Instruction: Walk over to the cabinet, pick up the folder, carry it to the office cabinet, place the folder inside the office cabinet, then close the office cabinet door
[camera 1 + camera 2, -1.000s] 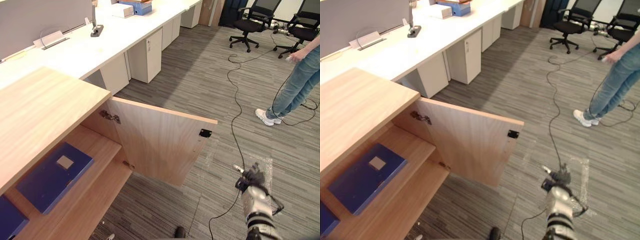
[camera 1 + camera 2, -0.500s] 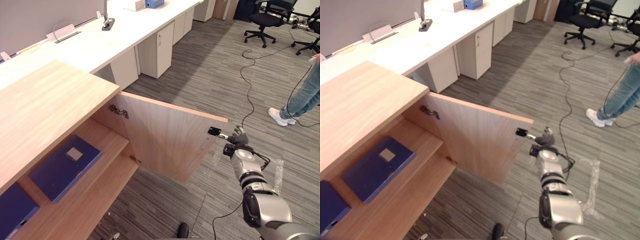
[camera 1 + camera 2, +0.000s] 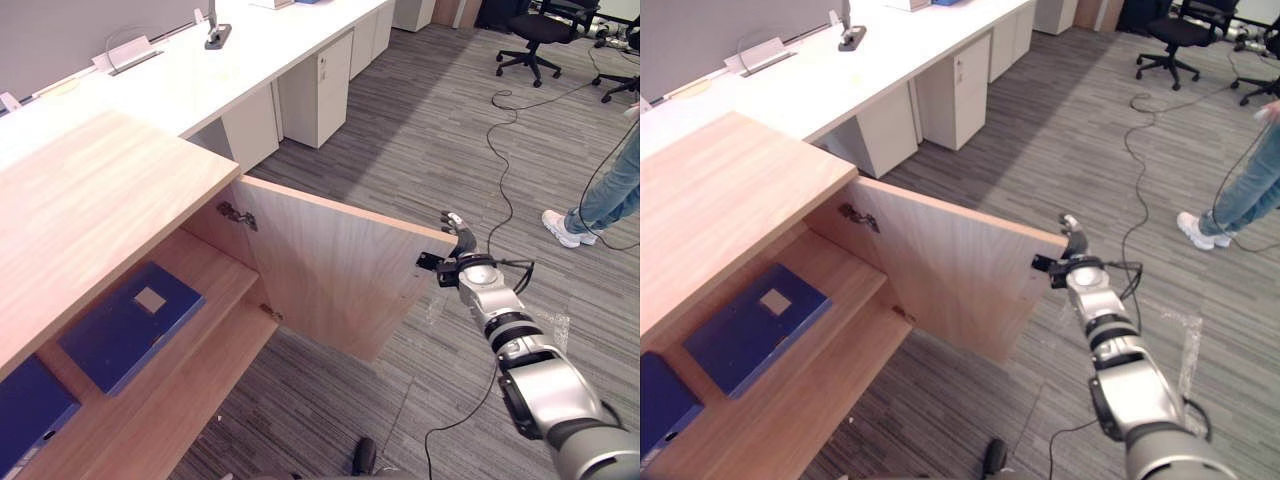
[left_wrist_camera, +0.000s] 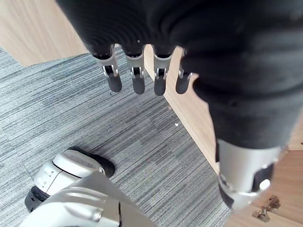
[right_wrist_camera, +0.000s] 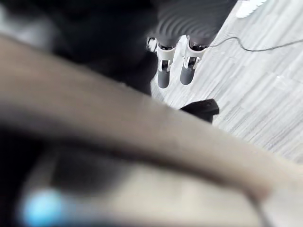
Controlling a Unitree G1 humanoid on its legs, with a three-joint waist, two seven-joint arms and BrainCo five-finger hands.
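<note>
- We see the office cabinet [image 3: 110, 185] standing open, its door [image 3: 330, 270] swung out wide over the grey carpet [image 3: 420, 150].
- The blue folder [image 3: 130, 325] lies flat on the cabinet's upper shelf, at about 8 o'clock in the head views. A white label faces up on its cover.
- A second blue folder [image 3: 25, 415] lies just beside it on the same shelf, further toward 8 o'clock.
- Our right hand [image 3: 462, 258] reaches the door's free edge at 3 o'clock of the panel, right by the black latch [image 3: 428, 262].
- Its fingers [image 5: 163, 71] look straight and relaxed past that edge. We judge them to be clasping nothing.
- Our left hand [image 4: 142, 28] hangs over the carpet beside a wooden panel, with its fingers [image 4: 135, 78] straight and empty.
- A person [image 3: 605, 190] stands well apart at 2 o'clock, and the long white desk [image 3: 250, 50] runs along 12 o'clock.
- We judge the fetching, carrying and placing to be done, since the folder rests inside and both hands are free.
- What is left is closing the door, and the right hand looks placed to start that push.
- The swing should carry the free edge from 3 o'clock round toward 9 o'clock until the latch meets the cabinet.
</note>
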